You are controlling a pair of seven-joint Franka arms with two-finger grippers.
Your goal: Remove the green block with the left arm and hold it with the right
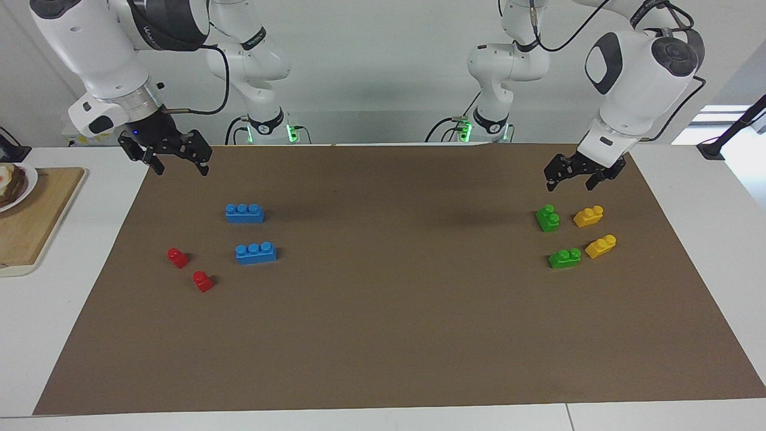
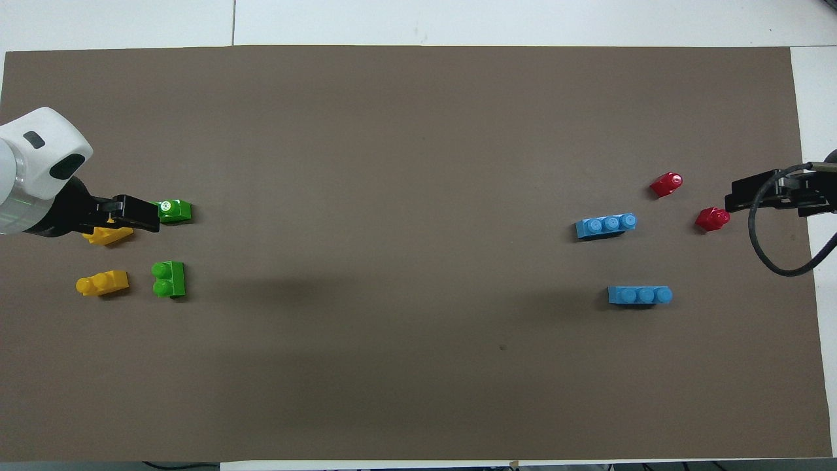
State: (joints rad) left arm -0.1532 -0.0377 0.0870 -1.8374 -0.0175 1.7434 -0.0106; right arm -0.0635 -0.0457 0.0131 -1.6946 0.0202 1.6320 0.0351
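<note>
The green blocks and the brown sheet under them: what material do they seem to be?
Green blocks: probably moulded plastic, glossy, with bright highlights on the round studs. Brown sheet: likely paper or thin card, matte, flat, no shine, straight cut edges.

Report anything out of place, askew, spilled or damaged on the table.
Nothing stands out. Green bricks, yellow bricks, blue bricks and red bricks sit studs-up and intact on the brown mat, merely turned at varied angles.
</note>
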